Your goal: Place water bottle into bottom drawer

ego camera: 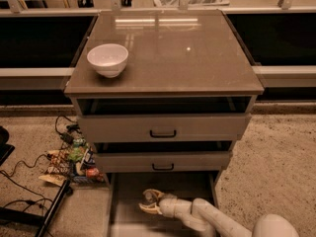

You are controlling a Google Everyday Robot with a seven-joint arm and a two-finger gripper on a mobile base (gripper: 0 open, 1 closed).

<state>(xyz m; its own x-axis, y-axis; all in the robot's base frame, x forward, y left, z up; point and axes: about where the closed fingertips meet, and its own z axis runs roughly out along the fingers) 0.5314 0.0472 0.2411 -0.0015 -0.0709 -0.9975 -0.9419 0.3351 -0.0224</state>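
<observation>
The bottom drawer (197, 181) is pulled out at the foot of the grey cabinet, and its flat grey floor shows. My gripper (149, 202) reaches down into it from the lower right, low over the floor near the drawer's middle. Its pale fingers (148, 210) are opening around a small clear rounded thing, the water bottle (147, 197), seen end-on. The bottle's label and cap cannot be made out.
A white bowl (107, 59) stands on the cabinet top (168, 48) at the left. The two upper drawers with black handles (163, 133) stand slightly open. Snack packets and cables (74, 162) lie on the floor left of the cabinet. A black stand leg (52, 209) lies at the lower left.
</observation>
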